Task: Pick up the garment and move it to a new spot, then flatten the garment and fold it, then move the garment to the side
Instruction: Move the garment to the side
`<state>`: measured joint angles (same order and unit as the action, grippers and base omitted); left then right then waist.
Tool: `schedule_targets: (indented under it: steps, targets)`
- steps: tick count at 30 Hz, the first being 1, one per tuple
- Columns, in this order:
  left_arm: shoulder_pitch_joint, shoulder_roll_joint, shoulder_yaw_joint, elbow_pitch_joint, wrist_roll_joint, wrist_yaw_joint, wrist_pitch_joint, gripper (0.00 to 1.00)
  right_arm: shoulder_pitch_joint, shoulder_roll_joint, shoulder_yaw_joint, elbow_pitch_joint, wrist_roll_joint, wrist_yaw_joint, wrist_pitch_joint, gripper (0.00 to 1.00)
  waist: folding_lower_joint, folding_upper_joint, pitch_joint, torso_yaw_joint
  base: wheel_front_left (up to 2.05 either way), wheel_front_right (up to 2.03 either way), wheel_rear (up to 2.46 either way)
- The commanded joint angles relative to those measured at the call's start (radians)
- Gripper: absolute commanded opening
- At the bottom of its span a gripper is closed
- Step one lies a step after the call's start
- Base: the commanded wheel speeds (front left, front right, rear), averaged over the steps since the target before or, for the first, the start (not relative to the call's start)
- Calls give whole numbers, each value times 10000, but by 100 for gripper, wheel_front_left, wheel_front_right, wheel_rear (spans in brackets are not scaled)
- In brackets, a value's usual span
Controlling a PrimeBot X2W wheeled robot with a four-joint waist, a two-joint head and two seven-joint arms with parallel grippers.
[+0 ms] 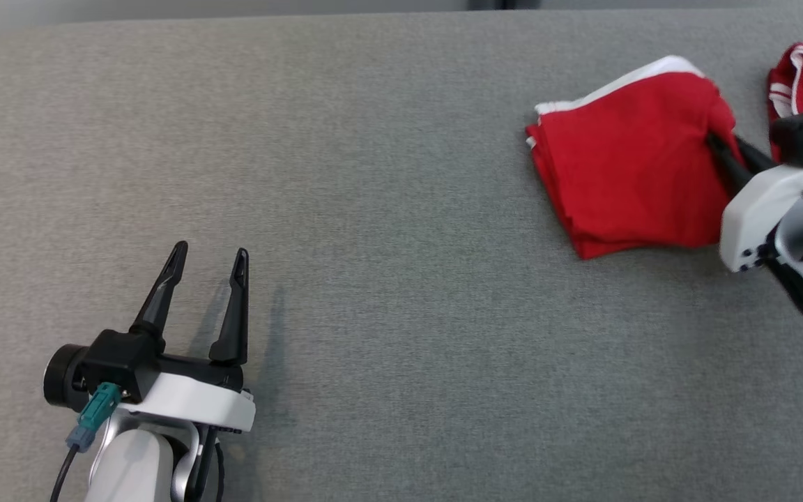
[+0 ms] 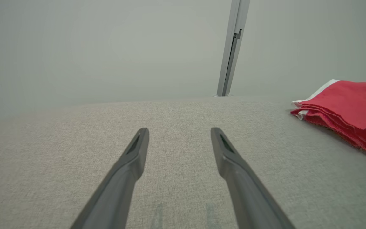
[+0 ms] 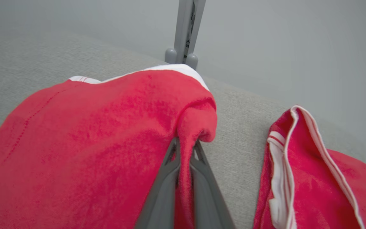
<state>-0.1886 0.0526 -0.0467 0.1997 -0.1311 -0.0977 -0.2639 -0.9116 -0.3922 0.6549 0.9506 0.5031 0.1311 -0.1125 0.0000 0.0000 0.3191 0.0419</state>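
Observation:
The garment [image 1: 624, 167] is a folded red piece with white trim, lying on the grey fabric surface at the right of the head view. My right gripper [image 1: 716, 143] is shut on a pinched fold at its right edge. In the right wrist view the two grey fingers [image 3: 164, 197] clamp a bunch of the red garment [image 3: 91, 143] between them. My left gripper [image 1: 210, 249] stands open at the lower left, far from the cloth, with nothing between its fingers. In the left wrist view the garment [image 2: 345, 108] lies at the right edge, beyond the open left gripper [image 2: 179, 130].
A second red garment with white stripes [image 1: 802, 77] lies just right of the held one, beside my right wrist; it is also in the right wrist view [image 3: 313, 178]. A grey upright post [image 3: 186, 28] stands behind the surface's far edge. The grey surface [image 1: 373, 209] stretches wide between the arms.

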Motion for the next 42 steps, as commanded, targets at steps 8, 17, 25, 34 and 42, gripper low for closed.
schedule_targets:
  steps: [8, 17, 25, 34, 42]
  targets:
    - [-713, 266, 76, -432, 374, -150, 2, 100, -1299, -1694, 790, -590, 544, -4, 110, 0, 0, 0, 1335, -1653, 0, 0, 0]
    - [-908, 405, -126, -1073, 673, -192, 3, 100, -2373, -2982, 1352, -602, 983, -4, 252, 0, 0, 0, 1762, -2278, 0, 0, 0]
    - [-752, 385, -207, -1467, 751, -175, 3, 100, -3037, -3462, 2130, -429, 856, -4, 391, 0, 0, 0, 1860, -2327, 0, 0, 0]
    - [-732, 368, -172, -1565, 725, -129, 3, 100, -3743, -3502, 2938, 237, 518, -4, 390, 25, 0, 0, 1974, -2141, 0, 0, 0]
    - [-545, 311, -68, -1631, 612, -21, 4, 100, -4311, -3186, 2871, 942, 287, -4, -356, 100, 0, 0, 2006, -2107, 0, 0, 0]
